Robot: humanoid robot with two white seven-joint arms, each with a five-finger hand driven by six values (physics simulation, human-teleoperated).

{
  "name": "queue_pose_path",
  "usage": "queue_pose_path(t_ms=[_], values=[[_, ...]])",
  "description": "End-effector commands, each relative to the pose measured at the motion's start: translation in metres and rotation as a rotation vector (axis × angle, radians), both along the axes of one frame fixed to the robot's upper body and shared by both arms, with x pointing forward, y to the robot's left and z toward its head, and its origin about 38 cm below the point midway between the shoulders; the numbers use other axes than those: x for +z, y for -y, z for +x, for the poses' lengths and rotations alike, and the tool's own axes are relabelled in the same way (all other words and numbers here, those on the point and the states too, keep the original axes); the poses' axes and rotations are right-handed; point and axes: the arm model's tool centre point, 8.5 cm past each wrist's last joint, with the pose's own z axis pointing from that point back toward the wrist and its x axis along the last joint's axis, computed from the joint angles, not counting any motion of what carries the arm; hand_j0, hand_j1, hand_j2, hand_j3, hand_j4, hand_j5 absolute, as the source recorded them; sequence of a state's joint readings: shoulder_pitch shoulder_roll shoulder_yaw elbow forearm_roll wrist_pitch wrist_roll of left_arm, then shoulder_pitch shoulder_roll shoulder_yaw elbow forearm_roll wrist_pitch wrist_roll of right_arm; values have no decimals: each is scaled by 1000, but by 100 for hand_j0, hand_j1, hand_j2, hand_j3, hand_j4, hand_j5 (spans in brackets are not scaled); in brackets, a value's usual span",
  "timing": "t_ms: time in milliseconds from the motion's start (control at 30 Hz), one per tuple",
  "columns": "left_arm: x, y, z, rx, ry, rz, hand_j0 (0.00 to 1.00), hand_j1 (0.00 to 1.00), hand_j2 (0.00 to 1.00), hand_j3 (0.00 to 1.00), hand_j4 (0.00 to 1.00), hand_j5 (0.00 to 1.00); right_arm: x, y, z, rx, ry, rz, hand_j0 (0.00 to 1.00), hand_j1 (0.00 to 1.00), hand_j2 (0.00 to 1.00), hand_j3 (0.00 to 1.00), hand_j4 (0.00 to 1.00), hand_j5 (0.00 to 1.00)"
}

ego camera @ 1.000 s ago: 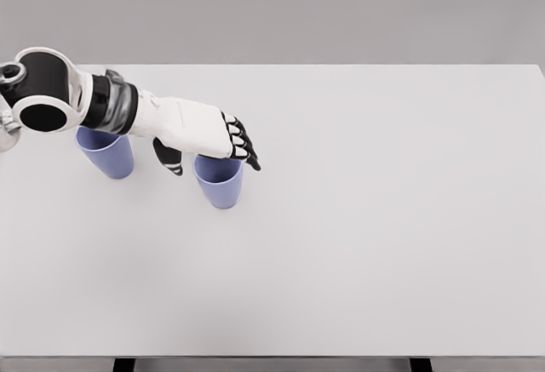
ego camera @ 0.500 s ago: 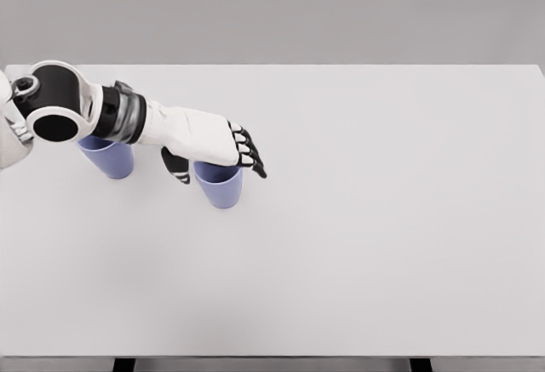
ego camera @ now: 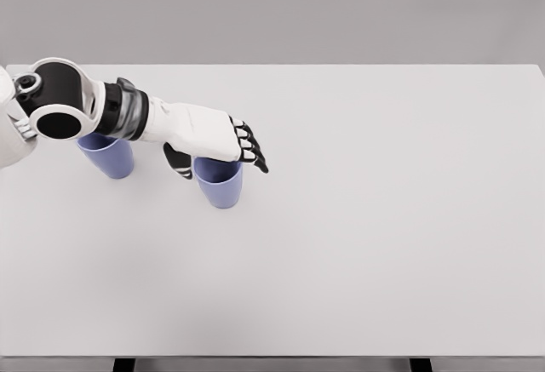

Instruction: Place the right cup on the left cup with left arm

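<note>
My left hand [ego camera: 215, 144] sits over the right cup [ego camera: 220, 184], fingers spread — not holding it yet. Next I must close around it, then lift it onto the left cup [ego camera: 109, 157].

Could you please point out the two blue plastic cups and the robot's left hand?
Right blue plastic cup [ego camera: 220, 188], head view, on its side wall.
Left blue plastic cup [ego camera: 112, 161], head view, on its side wall.
Left hand [ego camera: 209, 137], head view, on the white back of the hand.
</note>
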State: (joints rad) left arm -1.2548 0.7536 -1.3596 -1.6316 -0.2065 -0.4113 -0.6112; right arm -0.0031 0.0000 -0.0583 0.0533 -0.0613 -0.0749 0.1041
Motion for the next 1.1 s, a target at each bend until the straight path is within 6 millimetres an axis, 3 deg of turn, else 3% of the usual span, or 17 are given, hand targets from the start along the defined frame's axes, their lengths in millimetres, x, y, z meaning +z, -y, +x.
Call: queue_pose_path(t_ms=[0,533,1067], values=[[2,1,1,2,3,-7,98,98,98,98,98,98,0,0,0,0,0,0,100,100,100,100,100,100],[-6,-13,15,67,-9,5,99,99,99,99,99,99,0,0,0,0,1,0,100,100,100,100,100,100],[-16,-4,11,52,-33,-13,99,99,99,99,99,99,0,0,0,0,1,0,100,100,100,100,100,100]])
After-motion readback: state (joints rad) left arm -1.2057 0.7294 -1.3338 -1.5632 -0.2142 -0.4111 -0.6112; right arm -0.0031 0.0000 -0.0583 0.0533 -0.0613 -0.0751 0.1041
